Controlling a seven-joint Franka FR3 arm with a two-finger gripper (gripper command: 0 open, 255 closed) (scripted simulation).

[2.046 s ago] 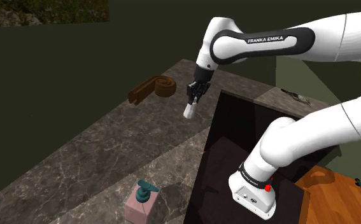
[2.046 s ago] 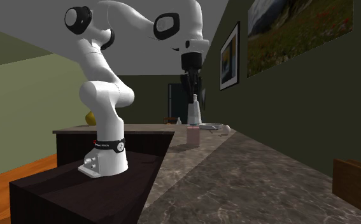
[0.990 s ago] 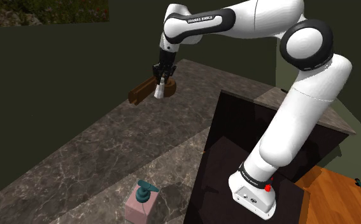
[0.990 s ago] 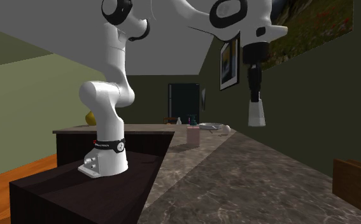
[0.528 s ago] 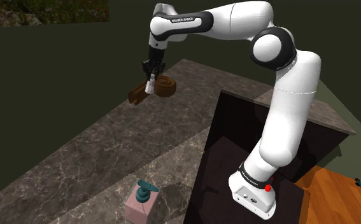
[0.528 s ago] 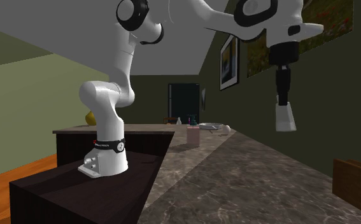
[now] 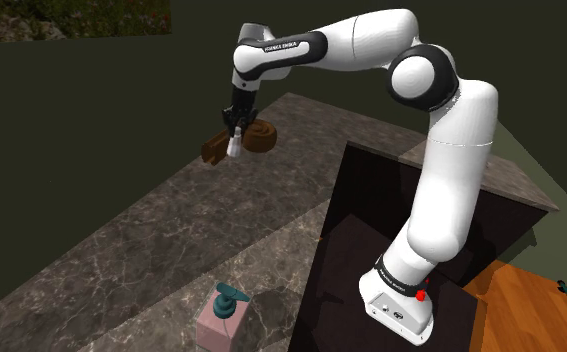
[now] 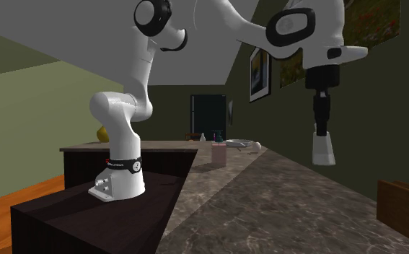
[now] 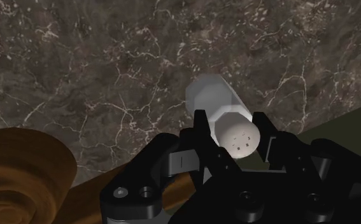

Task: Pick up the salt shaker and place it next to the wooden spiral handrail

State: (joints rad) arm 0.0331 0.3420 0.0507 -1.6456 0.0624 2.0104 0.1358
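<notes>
Because it is to be set beside the handrail [image 9: 20, 172], the shaker [image 9: 214, 95] is held upright, clasped at its cap by the gripper [image 9: 232, 127], above the counter [image 9: 109, 76] at the far end, close by.

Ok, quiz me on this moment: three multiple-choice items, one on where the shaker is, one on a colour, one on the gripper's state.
1. Where is the salt shaker? A in a sink; B in the air over the counter, by the spiral handrail; C on a shelf.
2. The soap bottle body is: A pink; B yellow; C blue.
3. The gripper is: A open; B shut on nothing; C shut on the shaker.
Key: B, the second exterior view shows it hanging clear of the stone; A, plain in the shoulder view; C, the fingers clasp it in the wrist view.
</notes>
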